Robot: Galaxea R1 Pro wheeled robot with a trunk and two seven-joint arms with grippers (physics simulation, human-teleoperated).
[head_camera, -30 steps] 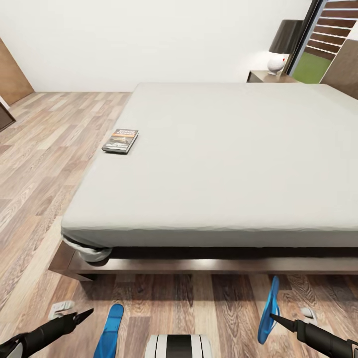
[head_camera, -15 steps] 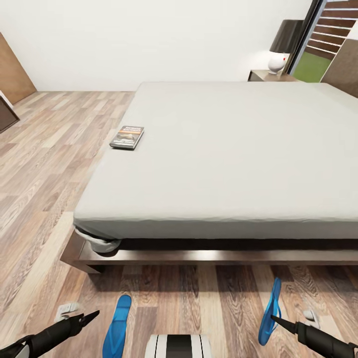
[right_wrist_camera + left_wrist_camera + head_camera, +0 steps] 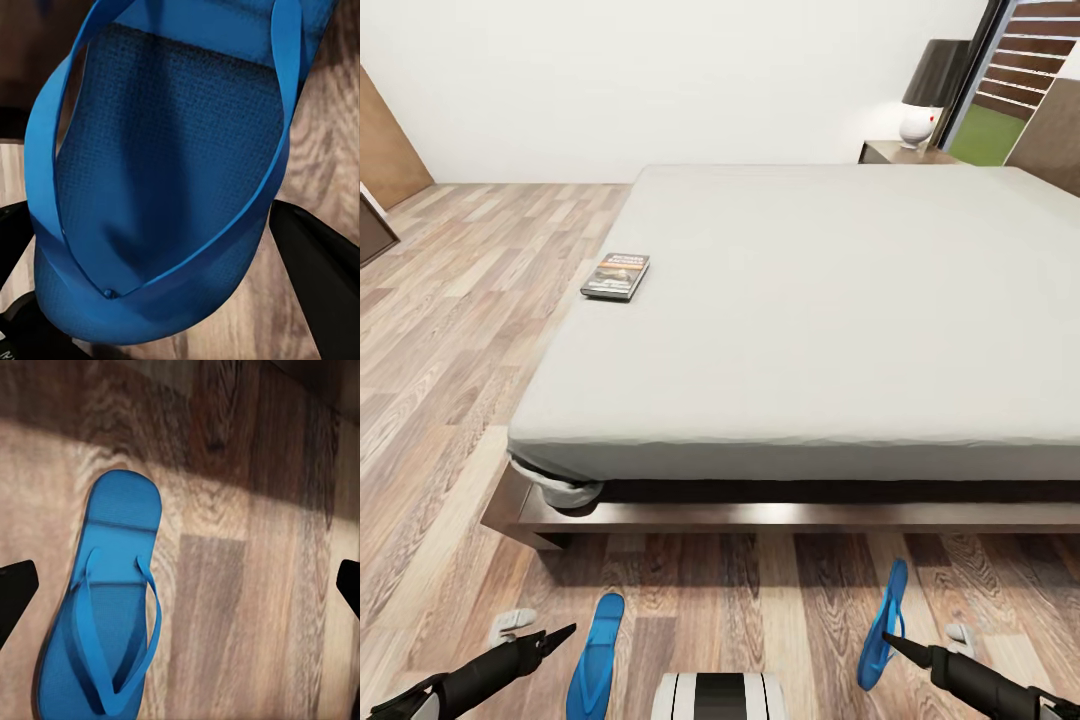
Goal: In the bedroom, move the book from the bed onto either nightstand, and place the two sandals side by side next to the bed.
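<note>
The sandal-pairing step is judged underway: one sandal (image 3: 884, 625), tilted on edge, is gripped by the right hand (image 3: 887, 638); the left hand (image 3: 565, 632) hangs open, empty, beside the other sandal (image 3: 596, 655) on the floor (image 3: 760, 590). Setting them together along the bed (image 3: 810, 300) foot edge is called for.

- Grey bed (image 3: 840, 300) with a book (image 3: 616, 277) near its left edge.
- Wood floor (image 3: 450, 330): one blue sandal (image 3: 596, 655) flat, another sandal (image 3: 884, 625) tilted at the right end effector (image 3: 900, 645).

Head camera overlooks the bed (image 3: 810, 300) — wrist cameras face floor (image 3: 247, 585), close.
</note>
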